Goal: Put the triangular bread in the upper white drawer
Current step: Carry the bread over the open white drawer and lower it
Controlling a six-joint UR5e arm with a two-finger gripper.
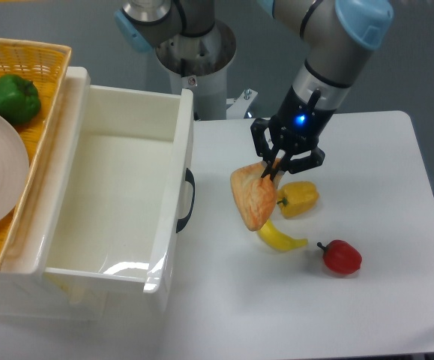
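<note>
upper white drawer (112, 202) open-topped, near wall (181, 187) intervening

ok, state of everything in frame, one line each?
gripper: shut on triangular bread
triangular bread: held, hanging tilted
upper white drawer: open, nothing visible inside
banana: lying on table
yellow pepper: on table
red pepper: on table
green pepper: in wicker basket

Three peppers (12, 97), one banana (282, 238), one bread (252, 198), one drawer (179, 142).

a robot lab: an arm base (194, 52) bolted by a white table (381, 172).
</note>
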